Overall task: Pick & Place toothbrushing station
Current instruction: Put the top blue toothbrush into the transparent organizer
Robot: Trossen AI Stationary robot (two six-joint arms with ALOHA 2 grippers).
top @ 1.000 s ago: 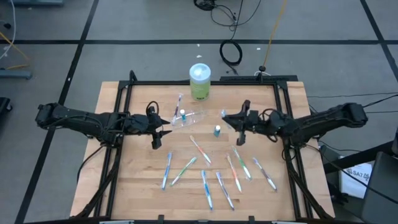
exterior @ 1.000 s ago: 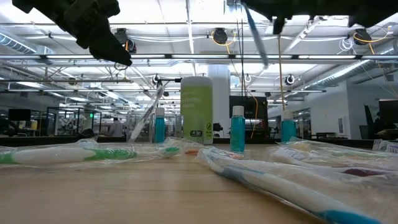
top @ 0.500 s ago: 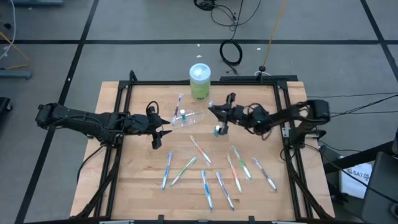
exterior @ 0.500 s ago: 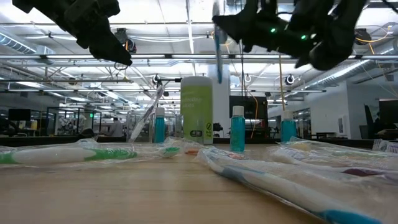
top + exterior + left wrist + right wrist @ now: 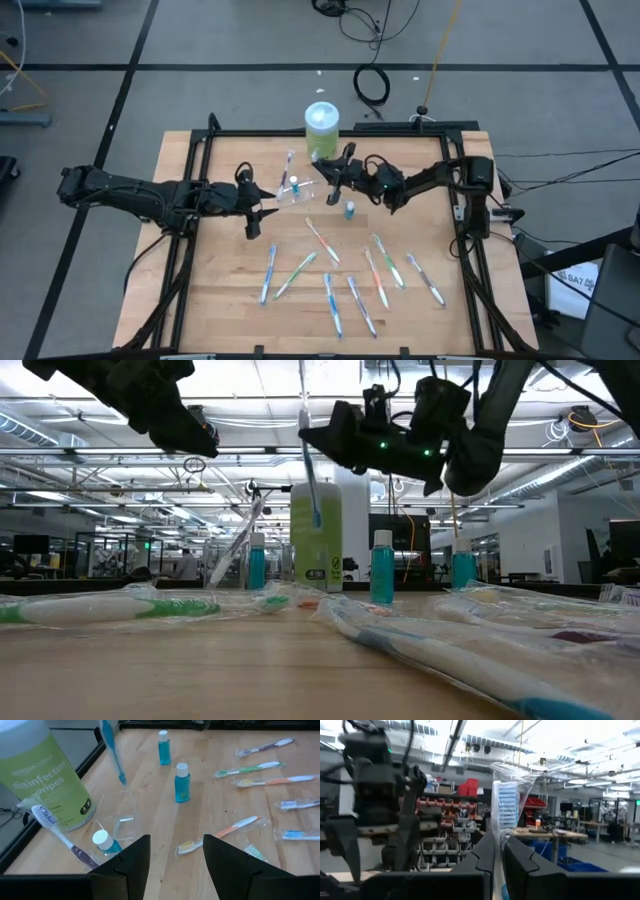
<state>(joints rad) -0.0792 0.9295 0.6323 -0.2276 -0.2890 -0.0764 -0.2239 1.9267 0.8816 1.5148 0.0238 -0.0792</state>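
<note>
The right gripper (image 5: 322, 176) hangs above the counter (image 5: 220, 290) just beside the green wipes container (image 5: 321, 131), its fingers (image 5: 487, 855) closed narrowly on a wrapped blue toothbrush (image 5: 309, 465) that dangles bristle-end up over the clear plastic cup (image 5: 300, 191). The cup lies on its side, with one purple toothbrush (image 5: 288, 170) beside it and a white-capped teal tube (image 5: 105, 842) close by. Another small tube (image 5: 350, 210) stands near the right arm, and the remaining toothbrushes (image 5: 352, 280) lie scattered over the counter's near half. The left gripper (image 5: 262, 210) waits just left of the cup, fingers (image 5: 131, 862) spread apart and holding nothing.
</note>
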